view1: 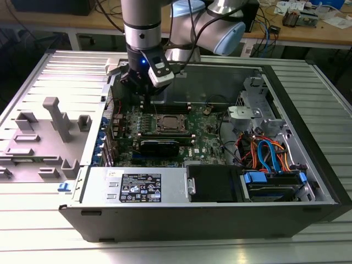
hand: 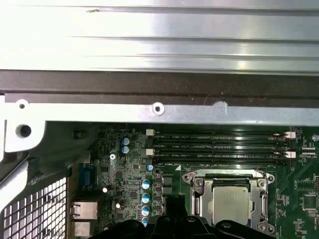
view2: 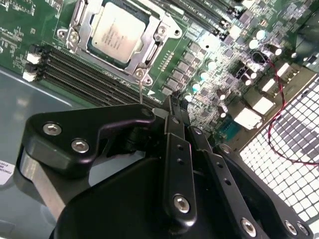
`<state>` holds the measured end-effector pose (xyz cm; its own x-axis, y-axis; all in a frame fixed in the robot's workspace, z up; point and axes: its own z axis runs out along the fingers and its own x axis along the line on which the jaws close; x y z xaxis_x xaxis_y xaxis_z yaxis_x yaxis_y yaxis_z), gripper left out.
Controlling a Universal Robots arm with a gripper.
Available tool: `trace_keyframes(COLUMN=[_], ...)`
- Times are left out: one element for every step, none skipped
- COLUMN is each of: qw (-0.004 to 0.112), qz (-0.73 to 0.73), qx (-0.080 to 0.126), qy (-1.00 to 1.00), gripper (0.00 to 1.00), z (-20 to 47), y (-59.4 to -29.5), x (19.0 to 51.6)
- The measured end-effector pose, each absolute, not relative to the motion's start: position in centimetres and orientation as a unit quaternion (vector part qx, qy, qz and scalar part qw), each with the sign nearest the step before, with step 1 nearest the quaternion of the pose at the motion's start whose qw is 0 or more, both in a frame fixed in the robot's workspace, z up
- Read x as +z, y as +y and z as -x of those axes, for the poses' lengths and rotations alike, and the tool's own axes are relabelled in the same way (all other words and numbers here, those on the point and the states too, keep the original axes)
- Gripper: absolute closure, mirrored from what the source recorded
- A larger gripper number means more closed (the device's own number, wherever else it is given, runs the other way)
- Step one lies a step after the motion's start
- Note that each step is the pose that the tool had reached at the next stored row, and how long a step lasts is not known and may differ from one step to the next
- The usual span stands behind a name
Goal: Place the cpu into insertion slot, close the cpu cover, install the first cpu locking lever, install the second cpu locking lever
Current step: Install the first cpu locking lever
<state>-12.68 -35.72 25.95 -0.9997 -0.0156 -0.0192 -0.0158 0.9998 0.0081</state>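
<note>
Over the green board hangs the gripper, pinched shut, with nothing seen in it. Just beside it, the cpu cover lies shut around the cpu. I think it is lever time: the thin lever needs a careful push.

cpu within silver cpu cover

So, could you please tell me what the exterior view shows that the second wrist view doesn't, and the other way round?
Exterior view: the grey metal power supply box and the blue and orange cable bundle. Second wrist view: round silver-topped capacitors and the pale perforated metal grille. Both: the small square silver-topped cpu seated on the green circuit board.
</note>
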Motion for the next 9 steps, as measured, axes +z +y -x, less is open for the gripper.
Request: trace_keyframes(qw=[0.010, 0.010, 0.010, 0.010, 0.010, 0.010, 0.010, 0.010, 0.010], qz=[0.008, 0.008, 0.008, 0.008, 0.008, 0.008, 0.008, 0.008, 0.008], qx=[0.004, 0.004, 0.004, 0.004, 0.004, 0.004, 0.004, 0.004, 0.004], qy=[1.000, 1.000, 1.000, 1.000, 1.000, 1.000, 1.000, 1.000, 1.000], gripper=[0.89, 0.89, 0.89, 0.89, 0.89, 0.89, 0.89, 0.89, 0.89], z=[12.68, 12.69, 12.70, 12.72, 12.74, 12.76, 12.78, 12.78, 12.78], y=[-35.59, -35.49, -35.40, -35.30, -35.25, -35.20, -35.14, -35.09, -35.04], x=[25.95, 25.95, 25.95, 25.94, 25.94, 25.94, 25.94, 25.93, 25.93])
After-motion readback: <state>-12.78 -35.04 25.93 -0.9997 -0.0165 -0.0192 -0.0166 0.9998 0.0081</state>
